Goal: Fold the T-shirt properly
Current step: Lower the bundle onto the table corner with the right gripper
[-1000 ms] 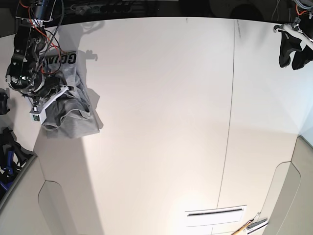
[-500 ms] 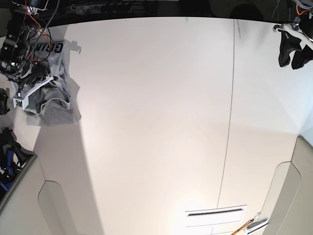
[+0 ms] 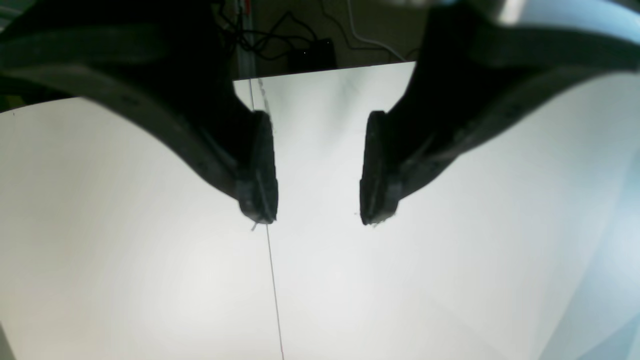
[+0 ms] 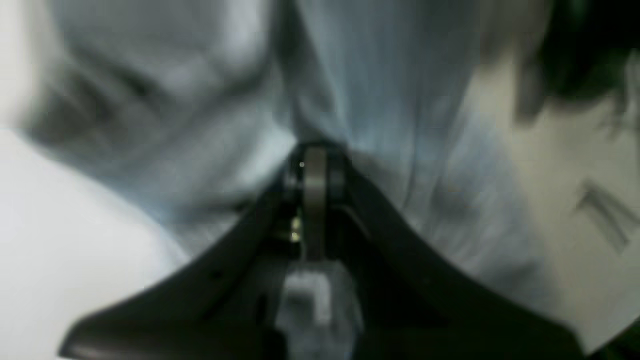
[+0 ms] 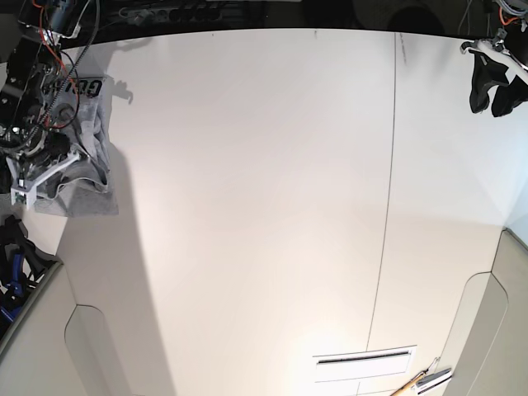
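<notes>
Right gripper (image 4: 315,155): far upper left of the base view, at the table's left edge; jaws pinched together on a bunch of grey cloth, as the blurred right wrist view shows, with folds fanning up and out from the tips.
T-shirt (image 5: 89,157): upper left of the base view, hanging crumpled from the right gripper, its lower edge at the left border of the table; heather grey.
Writing on the T-shirt: a strip of black block letters shows at the top of the bunch in the base view, too small and creased to read; in the right wrist view a dark letter-like mark sits at the right edge, blurred, not readable.
Table (image 5: 264,206): white, fills most of the base view; a thin dark seam line runs top to bottom, right of centre.
Slot plate (image 5: 363,358): lower right of centre in the base view, a flat white piece with a dark slit.
Left gripper (image 3: 317,170): upper right corner of the base view; black jaws stand wide apart, nothing between them, over bare white table with the seam line beneath.
</notes>
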